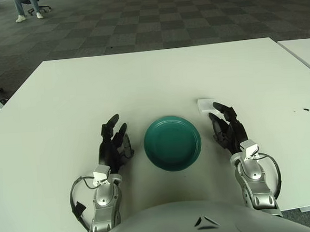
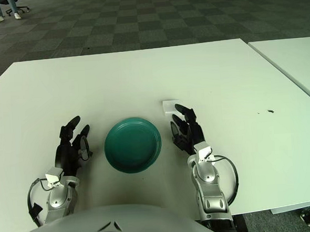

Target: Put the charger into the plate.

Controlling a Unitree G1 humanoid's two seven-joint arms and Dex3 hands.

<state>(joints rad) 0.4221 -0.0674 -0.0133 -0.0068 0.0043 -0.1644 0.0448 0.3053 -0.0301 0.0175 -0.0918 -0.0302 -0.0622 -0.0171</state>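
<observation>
A small white charger (image 1: 205,105) lies flat on the white table (image 1: 142,80), just right of and beyond a round dark green plate (image 1: 172,143). The plate holds nothing. My right hand (image 1: 227,124) is to the right of the plate, fingers spread, its fingertips just short of the charger's near edge and holding nothing. My left hand (image 1: 113,142) shows left of the plate with fingers relaxed and empty. The charger also shows in the right eye view (image 2: 168,106).
A second white table (image 1: 302,52) stands at the far right with a narrow gap between. A small dark speck (image 1: 305,109) lies on the table to the right. Checkered carpet floor lies beyond the far edge.
</observation>
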